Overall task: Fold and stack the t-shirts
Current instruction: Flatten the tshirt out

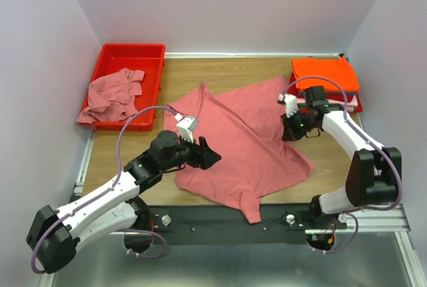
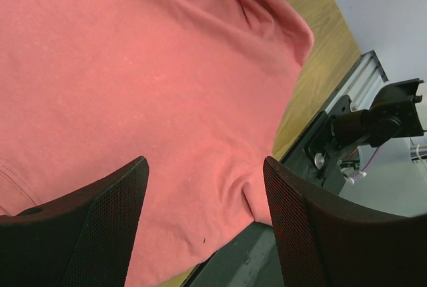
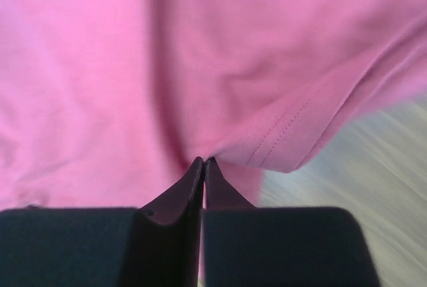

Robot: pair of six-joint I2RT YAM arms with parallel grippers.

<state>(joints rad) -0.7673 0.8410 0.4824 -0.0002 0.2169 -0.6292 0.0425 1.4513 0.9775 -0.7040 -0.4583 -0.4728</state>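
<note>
One bin: the red bin (image 1: pixel 133 48) sits at the counter's (image 1: pixel 327 160) far left, with a crumpled rose-pink t-shirt (image 1: pixel 115 95) in it, spilling over the near rim.
Far right: a folded orange t-shirt (image 1: pixel 323 73) tops a stack.
Spread t-shirt (image 1: pixel 247 137): large and rose-pink, it lies mid-counter, one part overhanging the near edge.
Left jaws: wide apart, well above the spread t-shirt's (image 2: pixel 133 67) left side, holding nothing.
Right jaws: pressed together, pinching the spread t-shirt's (image 3: pixel 133 67) right hem.
Hard to tell: what lies beneath the orange t-shirt; only dark, red and pink edges show.
</note>
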